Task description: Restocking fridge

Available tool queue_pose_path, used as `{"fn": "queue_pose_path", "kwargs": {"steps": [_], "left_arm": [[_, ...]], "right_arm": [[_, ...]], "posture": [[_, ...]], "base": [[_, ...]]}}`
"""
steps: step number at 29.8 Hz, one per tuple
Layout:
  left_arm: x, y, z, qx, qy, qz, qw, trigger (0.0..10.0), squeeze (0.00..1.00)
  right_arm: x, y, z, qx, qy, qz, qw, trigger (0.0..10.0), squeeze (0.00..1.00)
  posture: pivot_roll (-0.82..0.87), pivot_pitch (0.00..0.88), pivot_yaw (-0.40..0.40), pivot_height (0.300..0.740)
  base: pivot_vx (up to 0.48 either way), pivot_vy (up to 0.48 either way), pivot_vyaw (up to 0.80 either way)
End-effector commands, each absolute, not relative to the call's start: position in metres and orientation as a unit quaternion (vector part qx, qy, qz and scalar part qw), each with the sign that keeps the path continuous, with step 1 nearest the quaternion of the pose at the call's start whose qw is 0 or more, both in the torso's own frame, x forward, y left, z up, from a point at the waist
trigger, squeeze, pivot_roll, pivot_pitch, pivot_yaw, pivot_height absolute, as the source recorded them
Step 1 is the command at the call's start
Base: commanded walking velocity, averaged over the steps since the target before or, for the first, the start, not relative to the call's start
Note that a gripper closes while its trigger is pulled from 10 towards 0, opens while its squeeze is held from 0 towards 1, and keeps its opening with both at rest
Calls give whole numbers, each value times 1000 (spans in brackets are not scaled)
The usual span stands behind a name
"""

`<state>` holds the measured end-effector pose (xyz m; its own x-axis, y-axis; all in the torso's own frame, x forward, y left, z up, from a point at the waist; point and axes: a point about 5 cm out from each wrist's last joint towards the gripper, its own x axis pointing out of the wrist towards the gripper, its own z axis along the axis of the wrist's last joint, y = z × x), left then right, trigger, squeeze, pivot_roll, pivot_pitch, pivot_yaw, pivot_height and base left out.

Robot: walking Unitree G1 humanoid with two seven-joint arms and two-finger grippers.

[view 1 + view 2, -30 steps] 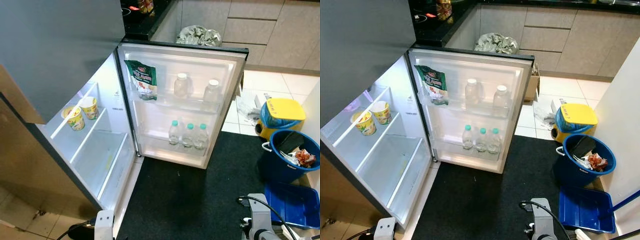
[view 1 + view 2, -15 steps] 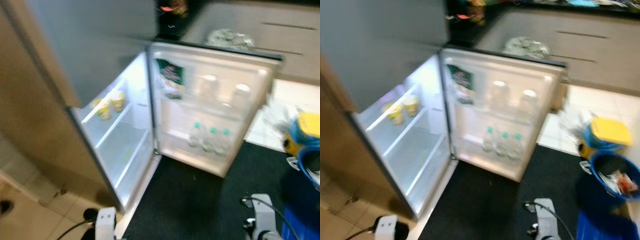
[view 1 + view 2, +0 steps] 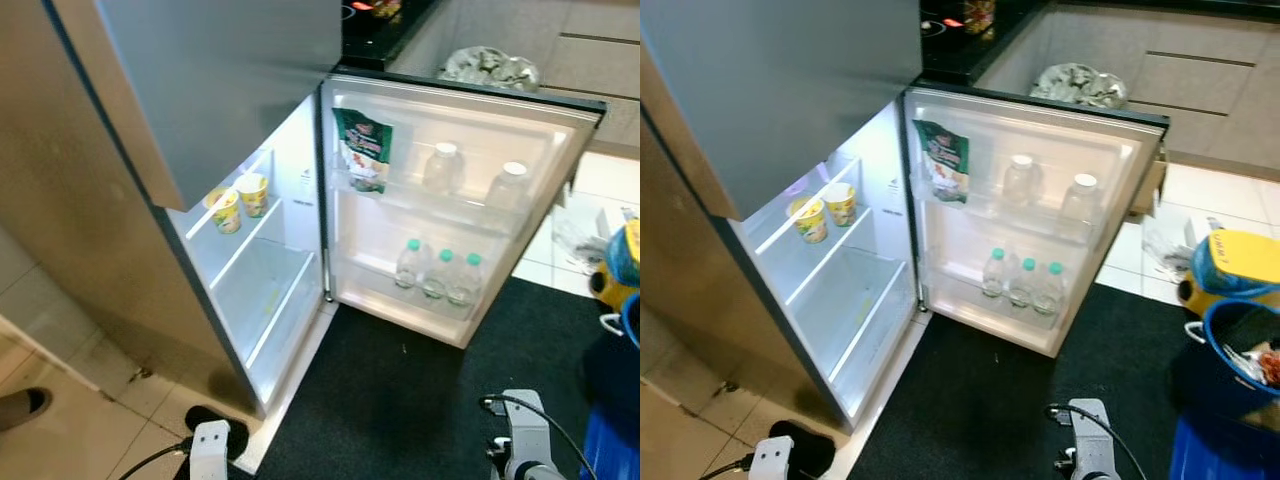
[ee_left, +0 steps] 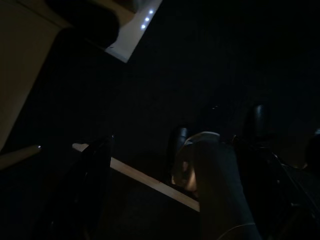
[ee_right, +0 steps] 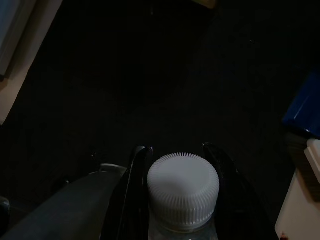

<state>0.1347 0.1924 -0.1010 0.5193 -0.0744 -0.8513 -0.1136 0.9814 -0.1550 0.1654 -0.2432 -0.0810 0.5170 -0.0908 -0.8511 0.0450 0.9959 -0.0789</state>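
A bottle [image 5: 183, 200] with a ribbed white cap sits between the right gripper [image 5: 177, 165] jaws, which hold it just below the cap; likely water-filled, so fairly heavy, smooth and slippery, better gripped at the stiff neck than the soft body; the left gripper [image 4: 140, 150] hangs idle, jaws too dark to tell; ahead the fridge [image 3: 300, 180] stands open, bottles [image 3: 437, 275] already in its door [image 3: 560, 150] rack.

- Black mat [image 3: 980, 400] spreads underfoot.
- Blue bucket [image 3: 1240, 355] with rubbish sits on the right arm's side.
- Yellow-lidded bin [image 3: 1238, 262] stands just beyond it.
- Crumpled bag [image 3: 1080, 84] lies far ahead.
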Motion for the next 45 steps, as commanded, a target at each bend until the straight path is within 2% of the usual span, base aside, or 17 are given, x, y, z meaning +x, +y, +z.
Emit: {"fn": "queue_pose_path", "kwargs": {"steps": [1,19,27,40,45], "left_arm": [[130,189,-103,-105,500,9,860,10000,0],[131,187,-103,-102,500,-2,860,10000,0],[131,185,-103,-104,502,-7,859,10000,0],[135,192,-101,-102,493,2,864,10000,0],[134,189,-102,-104,497,-6,861,10000,0]], "right_arm": [[167,-242,-81,-19,486,-41,873,10000,0],[169,-247,-78,-33,484,-42,874,10000,0],[167,-247,-79,-33,483,-33,874,10000,0],[168,-245,-79,-48,486,-20,872,10000,0],[166,-245,-80,-41,488,-29,871,10000,0]], "posture": [[-34,0,5,740],[-36,0,-2,740],[-37,0,-1,740],[-33,0,6,740],[-37,0,8,740]], "base": [[0,0,0],[0,0,0],[0,-478,0],[0,0,793],[0,-186,0]]}}
